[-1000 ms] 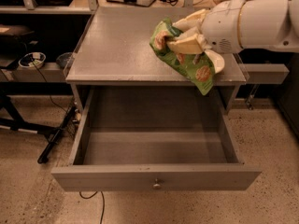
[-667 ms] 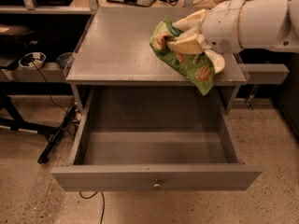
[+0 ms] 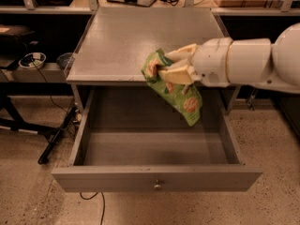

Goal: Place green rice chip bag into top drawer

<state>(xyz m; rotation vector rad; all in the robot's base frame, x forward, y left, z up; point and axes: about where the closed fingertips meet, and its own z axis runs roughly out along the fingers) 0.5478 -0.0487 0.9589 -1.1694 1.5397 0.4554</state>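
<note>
The green rice chip bag hangs crumpled in the air, partly over the cabinet's front edge and partly over the open drawer. My gripper reaches in from the right on a white arm and is shut on the bag's upper part, its cream fingers pinching the foil. The top drawer is pulled fully out below, a grey box with a small round knob on its front panel and a bare inside floor.
The grey cabinet top lies behind the bag. Dark shelving runs along the back with cables and a monitor stand. A white bowl-like object sits on a low shelf at left. A black stand leg lies on the speckled floor.
My arm has swung left and down, carrying the bag from over the cabinet's right front part to its front edge above the drawer. The view has not shifted.
</note>
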